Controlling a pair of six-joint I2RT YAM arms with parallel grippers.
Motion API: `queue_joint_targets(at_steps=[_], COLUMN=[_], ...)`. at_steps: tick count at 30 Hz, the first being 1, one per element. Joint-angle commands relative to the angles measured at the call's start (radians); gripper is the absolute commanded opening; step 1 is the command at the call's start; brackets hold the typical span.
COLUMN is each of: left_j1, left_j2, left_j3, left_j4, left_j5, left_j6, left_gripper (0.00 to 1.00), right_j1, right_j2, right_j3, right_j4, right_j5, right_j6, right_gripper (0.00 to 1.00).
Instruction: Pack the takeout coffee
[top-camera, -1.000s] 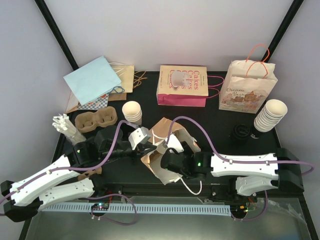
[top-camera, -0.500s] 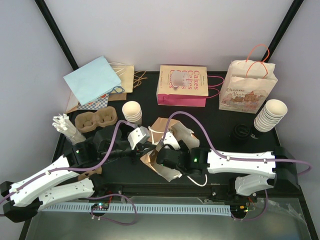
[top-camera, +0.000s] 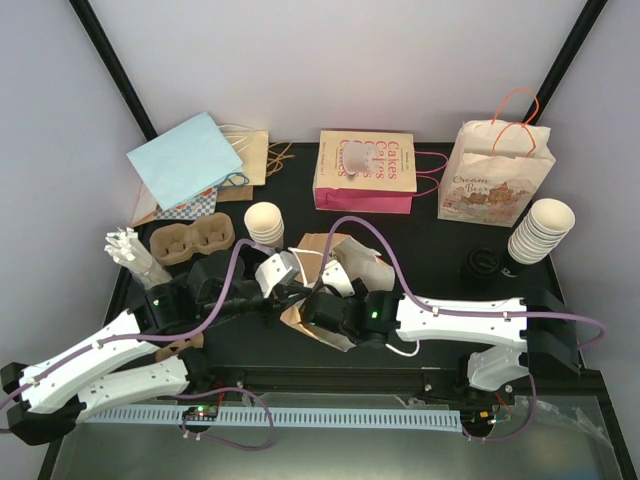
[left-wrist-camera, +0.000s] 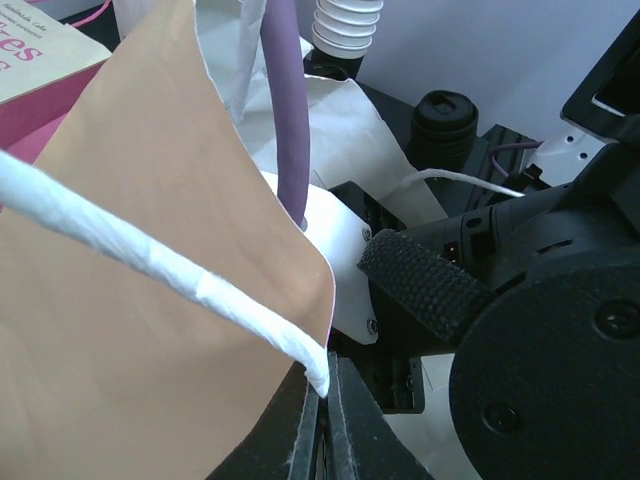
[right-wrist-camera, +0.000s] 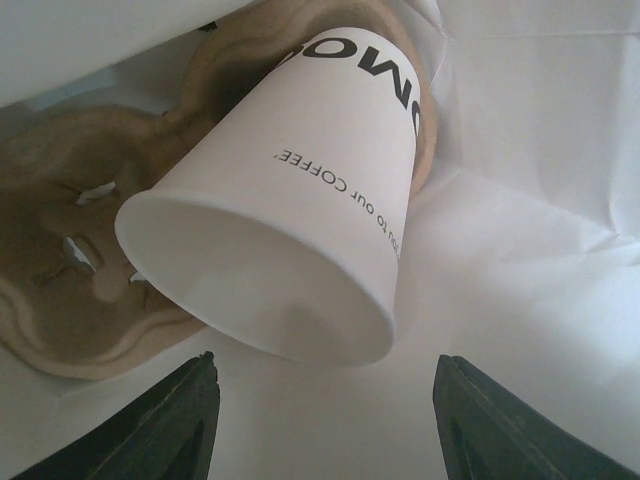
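A white paper cup (right-wrist-camera: 300, 200) with black print lies tilted in a brown pulp carrier (right-wrist-camera: 60, 260) inside a white-lined bag. Its wide round end faces my right gripper (right-wrist-camera: 323, 378), which is open and empty just short of it, a finger on each side. In the top view the brown paper bag (top-camera: 345, 258) stands upright at mid-table, and the right gripper's fingers are hidden inside its mouth. My left gripper (left-wrist-camera: 325, 392) is shut on the bag's white handle (left-wrist-camera: 200, 285) at the mouth's left edge (top-camera: 288, 298). Black lids (top-camera: 480, 265) sit at the right.
Cream cup stacks stand at back left (top-camera: 265, 222) and far right (top-camera: 540, 230). A second pulp carrier (top-camera: 192, 240) and white cutlery (top-camera: 130, 250) lie at the left. Pink "Cakes" bag (top-camera: 365, 170), printed bag (top-camera: 495, 180) and flat blue bags (top-camera: 190, 160) line the back.
My right arm has pushed left and forward, deeper into the bag's mouth. The bag has shifted a little back and left. The left arm holds still.
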Motion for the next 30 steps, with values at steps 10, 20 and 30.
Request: queue_joint_targets(at_steps=[10, 20, 30], left_j1=[-0.007, -0.007, -0.007], left_j2=[-0.013, -0.017, -0.016], left_j3=[0.006, -0.003, -0.003], left_j4=[0.020, 0.021, 0.018], left_j5=[0.056, 0.066, 0.061], left_j6=[-0.003, -0.008, -0.006], left_gripper=[0.02, 0.02, 0.02], right_j1=[-0.021, -0.031, -0.034], right_j2=[-0.028, 0.058, 0.124], right_j3=[-0.061, -0.020, 0.024], right_j4=[0.076, 0.132, 0.137], right_j5=[0.076, 0.138, 0.153], right_j6=[-0.038, -0.115, -0.128], right_gripper=[0.57, 0.55, 0.27])
